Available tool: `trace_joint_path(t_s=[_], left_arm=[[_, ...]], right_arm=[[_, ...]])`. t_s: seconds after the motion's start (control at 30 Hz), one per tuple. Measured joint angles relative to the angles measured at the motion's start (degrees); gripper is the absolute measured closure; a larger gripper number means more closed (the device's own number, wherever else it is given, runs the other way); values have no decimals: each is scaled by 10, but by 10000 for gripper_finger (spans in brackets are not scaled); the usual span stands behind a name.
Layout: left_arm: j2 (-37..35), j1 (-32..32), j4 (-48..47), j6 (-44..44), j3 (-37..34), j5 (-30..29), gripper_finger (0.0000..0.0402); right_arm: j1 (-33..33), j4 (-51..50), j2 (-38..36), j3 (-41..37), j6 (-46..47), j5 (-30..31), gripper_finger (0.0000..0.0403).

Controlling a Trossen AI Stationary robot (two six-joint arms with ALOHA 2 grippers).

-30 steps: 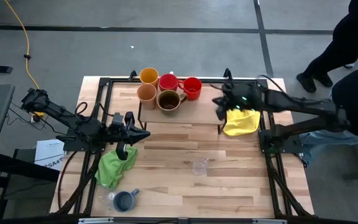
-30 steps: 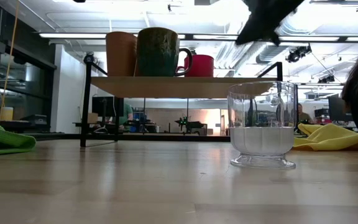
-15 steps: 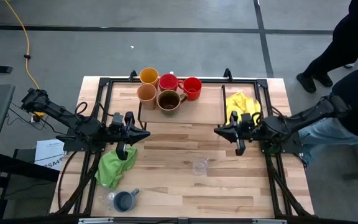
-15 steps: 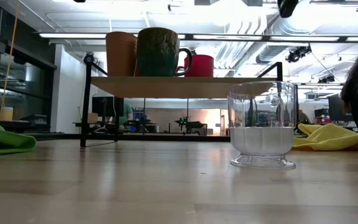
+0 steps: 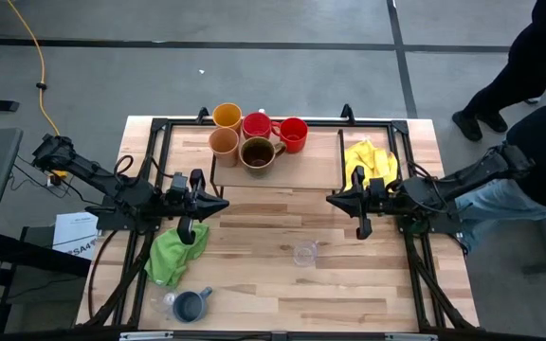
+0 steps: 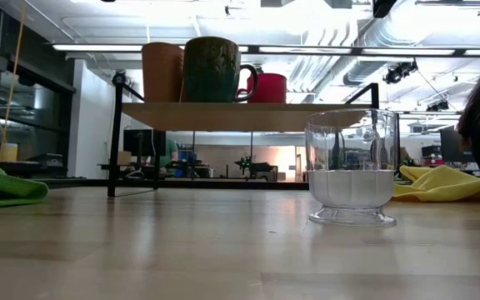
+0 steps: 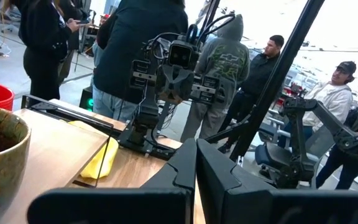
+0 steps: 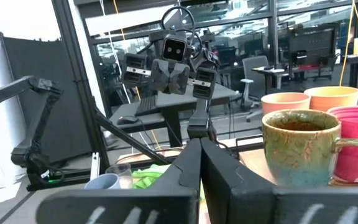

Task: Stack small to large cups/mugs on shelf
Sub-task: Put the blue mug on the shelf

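Overhead, from left to right across a wooden table (image 5: 254,289): at the near left corner, a clear glass (image 5: 164,303) just beside a blue-grey mug (image 5: 190,305), both upright and off the shelf. Slightly farther, a crumpled green cloth (image 5: 176,254).

Above the cloth's far edge, the left gripper (image 5: 220,203), fingers pressed together on nothing, pointing right toward the table's middle.

At the far centre, the shelf (image 5: 316,166), a small light-wood board on black legs. Clustered on its left and middle, five vessels close together: a yellow-orange cup (image 5: 227,116), a tan cup (image 5: 223,141), a brown mug (image 5: 257,152) and two red mugs (image 5: 257,124) (image 5: 293,133). Right end of the board bare.

Near the table's middle, a second clear glass (image 5: 303,253), upright, alone, well apart from both arms.

Right of centre, the right gripper (image 5: 334,199), fingers likewise pressed together and empty, pointing left, facing the other arm. Beyond it, a yellow cloth (image 5: 368,161) beside the shelf's right end.

Likely step in hand: fetching a vessel that is not yet shelved, probably the middle glass. To do it well: spread the fingers fully before descending, straddle one wall of the glass at the rim, close gently on the slippery wall, lift straight up, carry high enough to clear the board's edge, and set down on the bare right end without nudging the mugs.
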Motion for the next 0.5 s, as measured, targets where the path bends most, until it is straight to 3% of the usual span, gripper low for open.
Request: trace_joint_path(t_s=[0.5], left_arm=[[0, 0, -1, 0, 0, 0, 401]], right_arm=[[0, -1, 0, 0, 24, -1, 403]])
